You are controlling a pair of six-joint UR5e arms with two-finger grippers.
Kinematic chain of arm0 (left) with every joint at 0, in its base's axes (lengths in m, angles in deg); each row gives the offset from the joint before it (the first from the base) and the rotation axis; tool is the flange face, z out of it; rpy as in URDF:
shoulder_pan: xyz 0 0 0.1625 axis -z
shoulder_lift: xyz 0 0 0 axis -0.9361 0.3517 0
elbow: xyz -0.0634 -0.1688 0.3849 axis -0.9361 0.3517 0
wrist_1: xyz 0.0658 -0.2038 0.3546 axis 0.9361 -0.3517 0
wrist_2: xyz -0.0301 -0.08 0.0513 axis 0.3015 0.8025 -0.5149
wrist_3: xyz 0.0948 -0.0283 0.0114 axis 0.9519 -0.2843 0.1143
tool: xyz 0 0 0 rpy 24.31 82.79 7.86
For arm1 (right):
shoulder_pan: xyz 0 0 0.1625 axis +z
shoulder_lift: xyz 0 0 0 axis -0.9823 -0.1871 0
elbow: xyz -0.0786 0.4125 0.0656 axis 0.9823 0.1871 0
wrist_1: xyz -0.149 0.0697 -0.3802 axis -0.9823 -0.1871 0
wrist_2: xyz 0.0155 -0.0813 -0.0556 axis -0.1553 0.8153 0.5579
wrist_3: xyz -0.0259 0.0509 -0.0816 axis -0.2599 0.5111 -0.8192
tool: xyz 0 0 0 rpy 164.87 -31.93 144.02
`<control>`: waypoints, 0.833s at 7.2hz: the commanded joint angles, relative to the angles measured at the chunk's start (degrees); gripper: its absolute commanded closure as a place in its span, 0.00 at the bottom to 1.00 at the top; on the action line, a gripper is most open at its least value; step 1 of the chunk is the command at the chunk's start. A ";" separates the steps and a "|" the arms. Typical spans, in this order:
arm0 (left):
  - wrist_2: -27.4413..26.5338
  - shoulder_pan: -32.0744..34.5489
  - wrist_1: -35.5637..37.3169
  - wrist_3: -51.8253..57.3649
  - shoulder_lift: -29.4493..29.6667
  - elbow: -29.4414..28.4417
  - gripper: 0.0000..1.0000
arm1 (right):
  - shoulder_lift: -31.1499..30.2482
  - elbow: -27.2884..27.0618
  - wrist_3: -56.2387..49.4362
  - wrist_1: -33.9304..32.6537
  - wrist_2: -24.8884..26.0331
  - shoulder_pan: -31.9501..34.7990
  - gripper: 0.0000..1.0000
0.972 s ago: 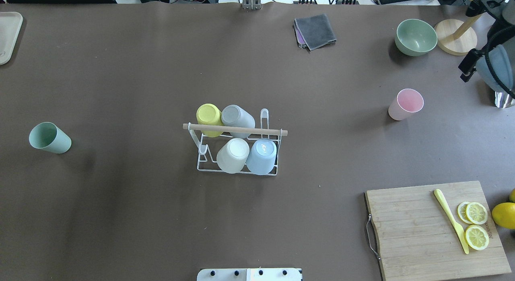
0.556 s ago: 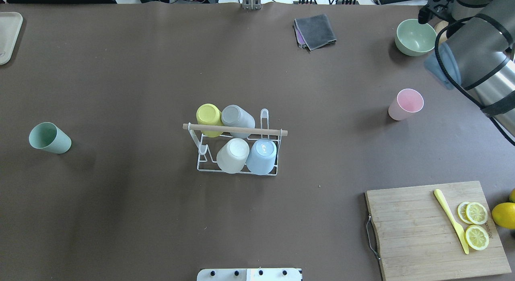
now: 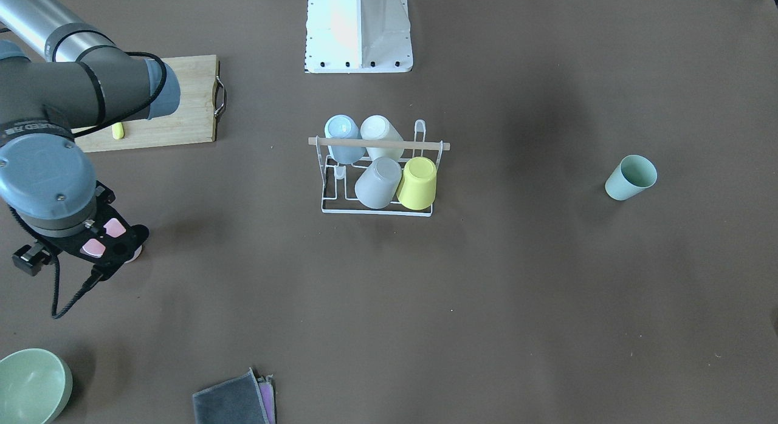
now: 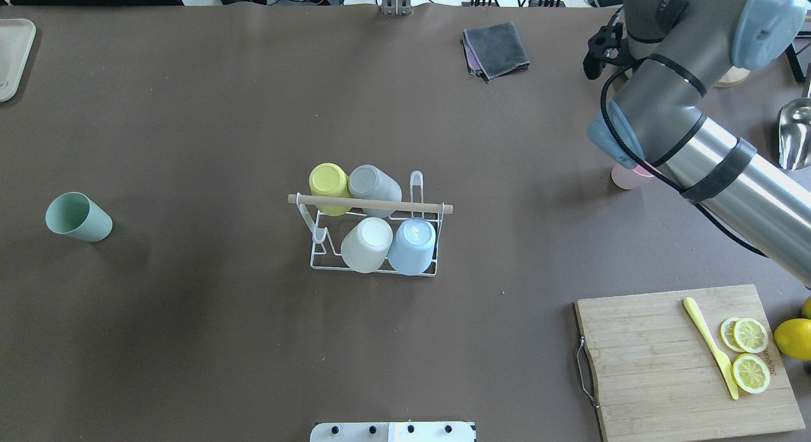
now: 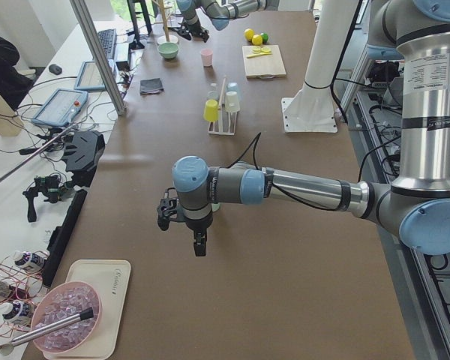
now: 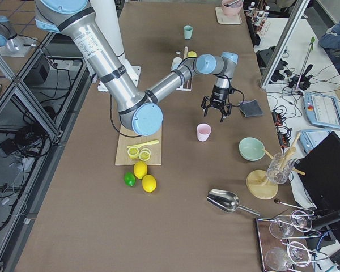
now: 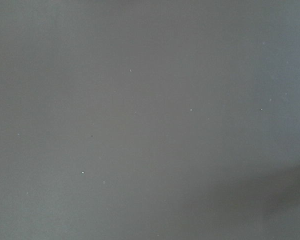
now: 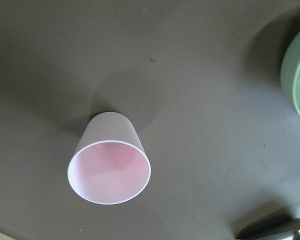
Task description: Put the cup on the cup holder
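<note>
Overhead exterior: cup holder (image 4: 380, 205) mid-table, carrying four inverted cups: yellow cup (image 4: 329, 179), grey cup (image 4: 374, 182), white cup (image 4: 367, 242), blue cup (image 4: 413, 244); two prongs (image 4: 416, 183) bare; two loose cups upright on the table, pink cup (image 8: 110, 170) toward the robot's right, green cup (image 4: 78, 216) far left; right gripper (image 6: 218, 112) hangs above the pink cup, fingers spread, gripping nothing; left gripper (image 5: 199, 244) over bare table, aperture cannot be told; cutting board (image 4: 665, 353) mark too small to read.

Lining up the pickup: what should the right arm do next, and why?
Probably lower the right gripper toward the pink cup: it hovers above the cup, which stands upright and ungrasped, while the cup holder has free prongs.
</note>
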 commanded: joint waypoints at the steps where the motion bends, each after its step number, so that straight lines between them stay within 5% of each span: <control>1: -0.20 -7.48 1.44 0.19 5.65 -3.71 0.02 | 2.43 2.61 -1.49 -0.07 6.21 -5.76 0.00; 4: -0.20 -12.50 3.02 0.54 10.92 -6.52 0.02 | 8.33 9.75 -9.93 -2.79 7.98 -9.37 0.00; 6: 0.06 -12.59 11.13 8.91 22.38 -17.19 0.02 | 7.98 12.46 -12.72 -4.19 12.89 -12.27 0.00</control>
